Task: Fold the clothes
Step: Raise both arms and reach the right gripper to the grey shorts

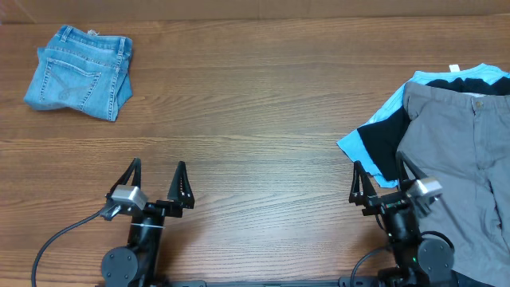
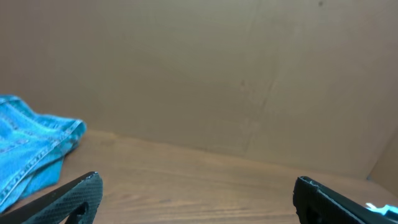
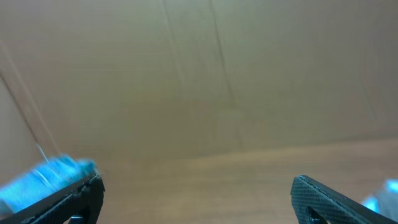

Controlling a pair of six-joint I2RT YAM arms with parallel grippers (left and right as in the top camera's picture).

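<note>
Brown wood table (image 1: 255,119) with grey shorts (image 1: 470,151); left pincer (image 1: 158,164) and right pincer (image 1: 379,164) spread.

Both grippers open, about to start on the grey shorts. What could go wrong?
1. The grey shorts lie on the black shirt and light-blue shirt; the right gripper, open beside that overlap, may pinch a shirt too.
2. The shorts run past the overhead view's right edge, so their far side cannot be checked.
</note>
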